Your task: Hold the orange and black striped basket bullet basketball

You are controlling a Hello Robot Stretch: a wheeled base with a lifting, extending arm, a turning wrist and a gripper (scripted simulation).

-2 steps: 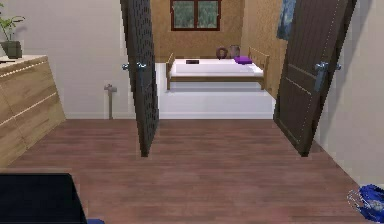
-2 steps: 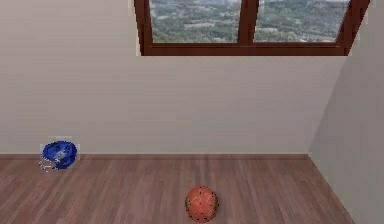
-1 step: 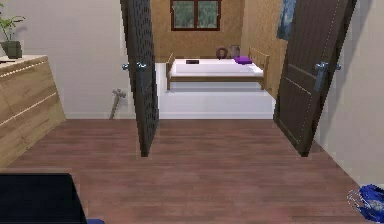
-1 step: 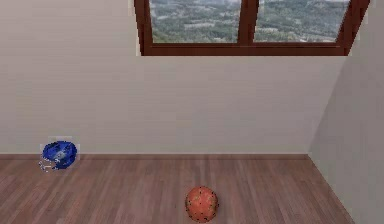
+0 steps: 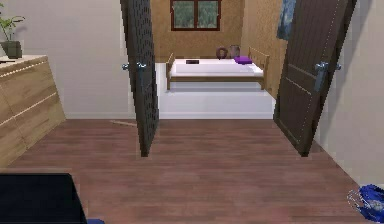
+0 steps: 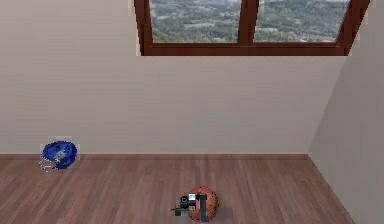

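In the arm side view, an orange ball with dark spots [image 6: 207,196] sits low on the wooden floor, just right of the middle. The gripper's [image 6: 188,209] dark body with small white marks shows right at the ball's lower left. The ball is at or behind the gripper's far end, so I cannot tell whether it holds anything, or whether it touches the ball.
A blue crumpled thing [image 6: 59,153] lies on the floor by the wall, seen again at the forward view's right edge [image 5: 368,200]. Ahead, two dark doors [image 5: 141,75] [image 5: 310,75] stand open onto a bed [image 5: 215,70]. A wooden dresser [image 5: 25,105] stands at the left.
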